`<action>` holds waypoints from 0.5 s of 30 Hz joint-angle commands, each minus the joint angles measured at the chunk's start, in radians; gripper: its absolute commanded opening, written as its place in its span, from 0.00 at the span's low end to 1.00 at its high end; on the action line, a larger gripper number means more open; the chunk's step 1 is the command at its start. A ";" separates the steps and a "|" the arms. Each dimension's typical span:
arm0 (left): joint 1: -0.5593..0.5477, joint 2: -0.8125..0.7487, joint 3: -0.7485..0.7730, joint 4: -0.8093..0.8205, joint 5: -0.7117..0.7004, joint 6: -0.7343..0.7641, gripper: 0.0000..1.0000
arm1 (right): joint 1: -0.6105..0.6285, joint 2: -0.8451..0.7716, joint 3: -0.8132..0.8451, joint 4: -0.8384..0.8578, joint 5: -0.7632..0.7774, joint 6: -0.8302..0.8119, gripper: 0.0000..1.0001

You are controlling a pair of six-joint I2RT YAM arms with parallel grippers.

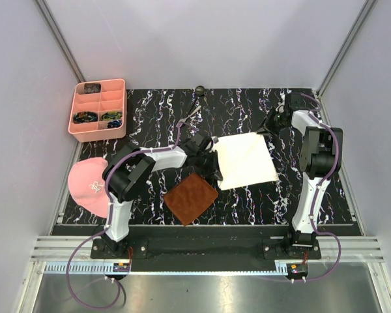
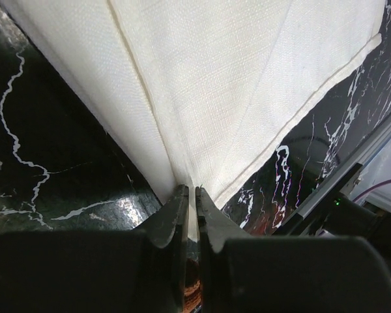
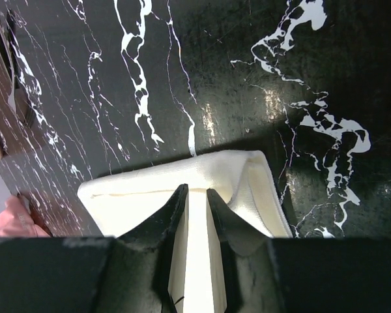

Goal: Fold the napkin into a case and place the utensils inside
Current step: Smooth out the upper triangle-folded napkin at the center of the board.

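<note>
Black marble table [image 1: 300,202] bearing the cream-white napkin [image 1: 246,160], flat, centre-right. Left tool [image 2: 191,192] clamped on its near-left corner, right tool [image 3: 195,192] pinching the far-right one. Release the left corner, then the right, keep the cloth flat.

Showed a plain cream-white napkin [image 1: 246,160] with a stitched hem line, black tabletop [image 1: 260,202] veined in white like marble, rust-brown textured mat [image 1: 191,198] at 7 o'clock of the cloth, salmon-pink tray [image 1: 98,133] at 10 o'clock, pink cap [image 1: 83,179] with a small white mark at 8 o'clock, purple cables [image 1: 85,261].
</note>
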 commanded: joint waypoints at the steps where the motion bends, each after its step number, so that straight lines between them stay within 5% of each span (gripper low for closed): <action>1: 0.003 -0.027 0.069 -0.027 -0.018 0.040 0.11 | 0.006 -0.017 0.005 0.012 0.011 -0.014 0.25; 15: -0.029 -0.031 0.089 -0.008 0.020 0.003 0.14 | 0.006 -0.132 -0.064 0.024 -0.001 -0.009 0.26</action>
